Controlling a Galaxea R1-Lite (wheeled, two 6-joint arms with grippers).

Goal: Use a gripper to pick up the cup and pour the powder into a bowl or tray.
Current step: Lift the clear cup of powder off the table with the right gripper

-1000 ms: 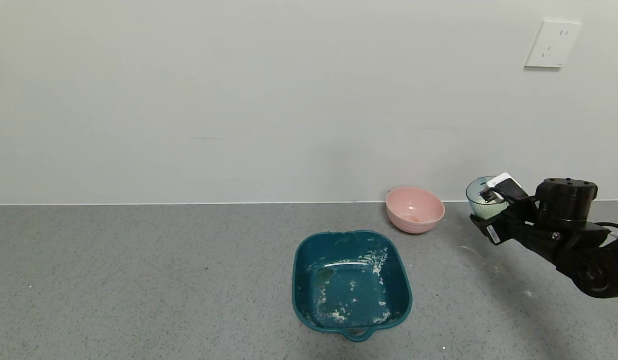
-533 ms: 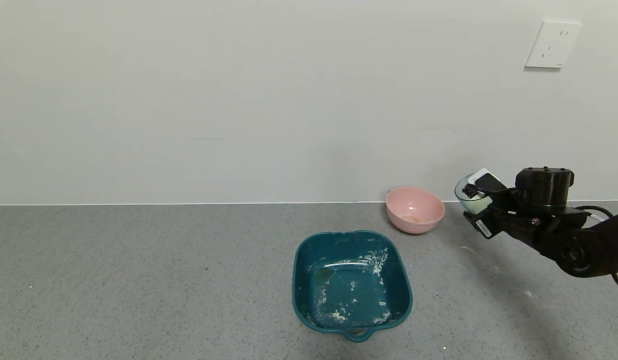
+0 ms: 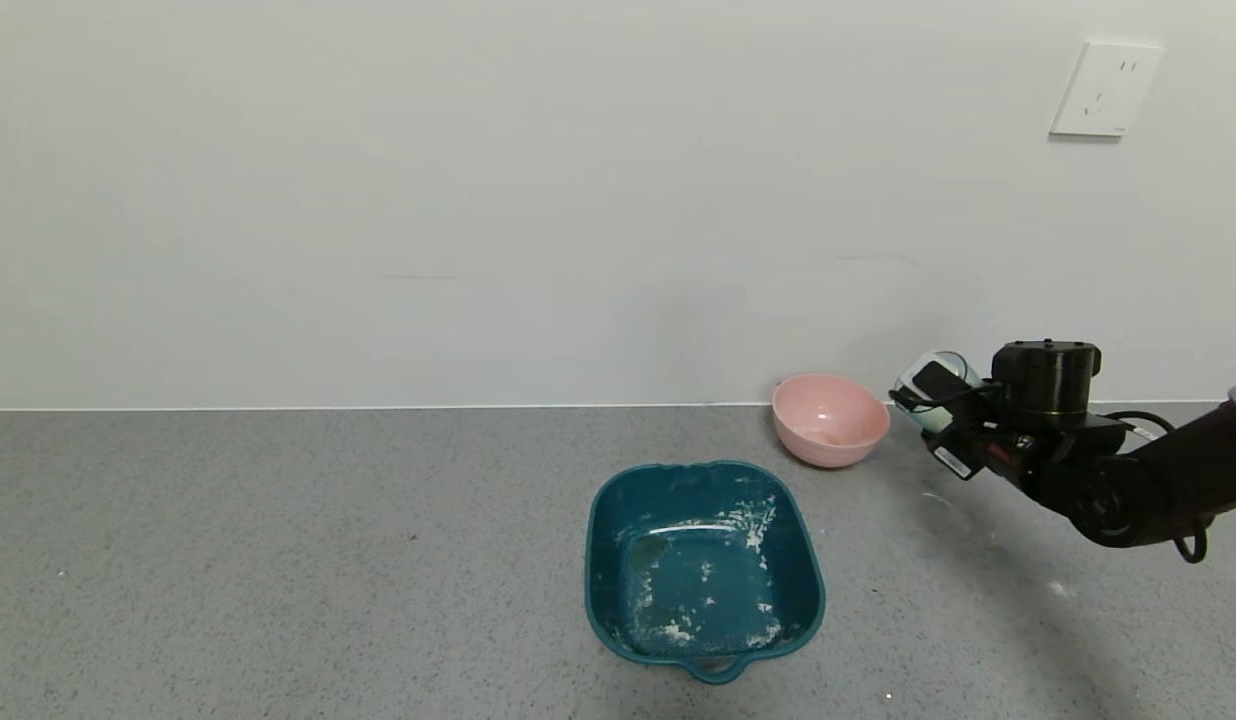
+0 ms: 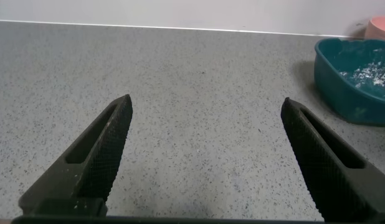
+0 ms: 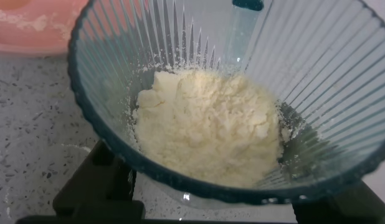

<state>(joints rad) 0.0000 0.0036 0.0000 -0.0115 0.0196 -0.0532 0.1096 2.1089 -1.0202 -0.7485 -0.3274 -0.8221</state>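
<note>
— While the left claw stays out of it, what is the right one doing?

— Item: right claw, black, clamped on the ribbed cup (image 3: 930, 388), held clear of the bench (image 3: 278, 560) just beside the pink bowl (image 3: 830, 419). Step, as judged: carry done, pour pending. Next: bring the lip over the bowl's rim, then tip slowly.

— Contents?

— Powder (image 5: 208, 124): off-white, fine, clumped, heaped in the base. Cup: translucent blue-green, tapering. Bowl: round, faintly ridged. Teal square tray (image 3: 705, 568): dusted white, nearer. Left claw (image 4: 205, 158): spread wide, idle over bare bench.
</note>
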